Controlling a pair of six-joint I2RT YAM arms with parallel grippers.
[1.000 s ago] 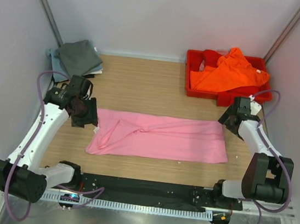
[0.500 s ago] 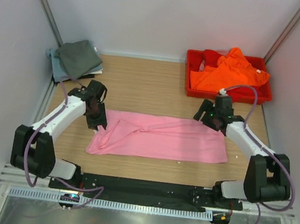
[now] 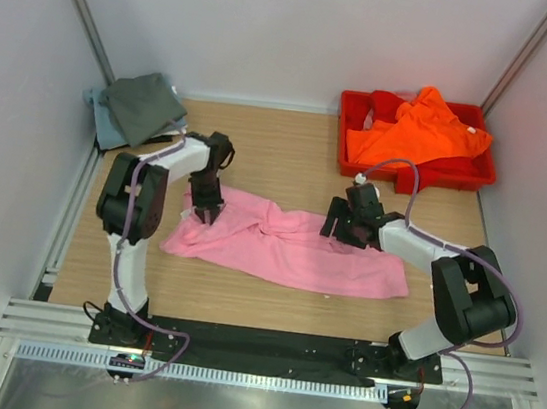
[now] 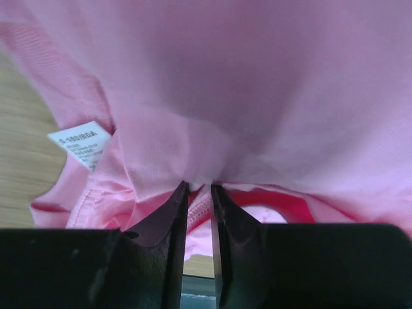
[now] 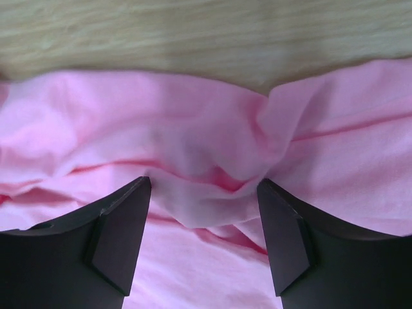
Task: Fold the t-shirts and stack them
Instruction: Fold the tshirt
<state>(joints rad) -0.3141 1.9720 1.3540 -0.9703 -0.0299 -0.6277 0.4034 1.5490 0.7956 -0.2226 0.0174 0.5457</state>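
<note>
Pink t-shirt (image 3: 287, 252) lies rumpled across the middle of the tabletop (image 3: 270, 154), long side running left to right, creased along its length and bunched at the left end. Left arm (image 3: 174, 156) reaches in from the far left, wrist down over the shirt's left end. Left jaws clenched almost together on a pinch of pink cloth; from the left wrist, a fold is drawn into the narrow slot between the two dark fingers (image 4: 168, 222). White label (image 4: 80, 143) shows at a hem just left of that pinch, print too small to read. Right arm (image 3: 409, 245) lies low on the right side, wrist at the shirt's far edge, right of centre. Right jaws closing but still wide apart, fingers (image 5: 119, 232) either side of a raised ridge of pink cloth, not closed on it. Bare wood shows beyond the shirt's far edge in the right wrist view. Orange t-shirt (image 3: 419, 133) heaped in a red tray (image 3: 408, 179) at the far right corner. Dark grey t-shirt (image 3: 143, 105) folded, lying on the pale blue-grey t-shirt (image 3: 95, 105), far left corner by the wall
</note>
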